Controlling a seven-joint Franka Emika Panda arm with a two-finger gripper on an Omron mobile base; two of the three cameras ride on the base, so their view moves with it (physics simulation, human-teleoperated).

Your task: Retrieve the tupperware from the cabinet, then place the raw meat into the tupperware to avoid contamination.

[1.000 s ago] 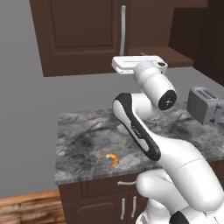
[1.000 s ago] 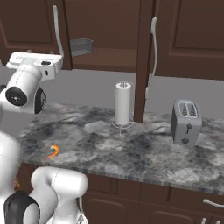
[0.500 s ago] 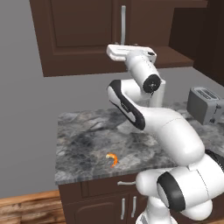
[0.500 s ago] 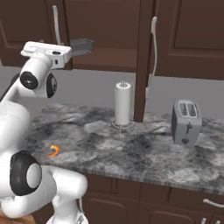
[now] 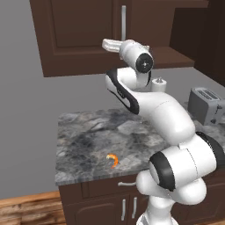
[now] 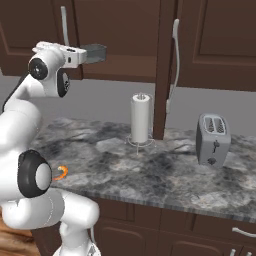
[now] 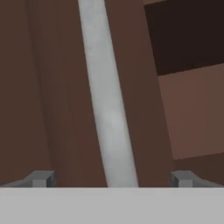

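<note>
A: Cabinet (image 6: pixel 115 30)?
B: Dark wall unit above the worktop (image 6: pixel 150 165). Left door closed, its silver handle (image 7: pixel 109 113) running top to bottom; in the hand view that bar crosses the frame a little off vertical, just in front of the tips. Beside that door the cabinet stands open, shelf visible.

A: Arm and gripper (image 7: pixel 111 178)?
B: Arm reared up from the front edge of the worktop, hand raised to the cabinet's lower edge. Fingers (image 7: pixel 41 178) spread wide apart, one on each side of the handle, nothing between them but the bar. They do not touch it.

A: Tub (image 6: pixel 94 54)?
B: Grey, on the open cabinet shelf, upright, mouth up. Long axis lies level, along the shelf front. It sits just beside the hand in the right base view.

A: Other items?
B: Toaster (image 6: pixel 212 139) toward the worktop's right end, slots up. Towel roll (image 6: pixel 140 119) upright near the back edge, mid-worktop.

A: Shrimp (image 5: pixel 113 160)?
B: Orange, curled, lying flat near the front edge at the left end, well apart from the tub.
</note>
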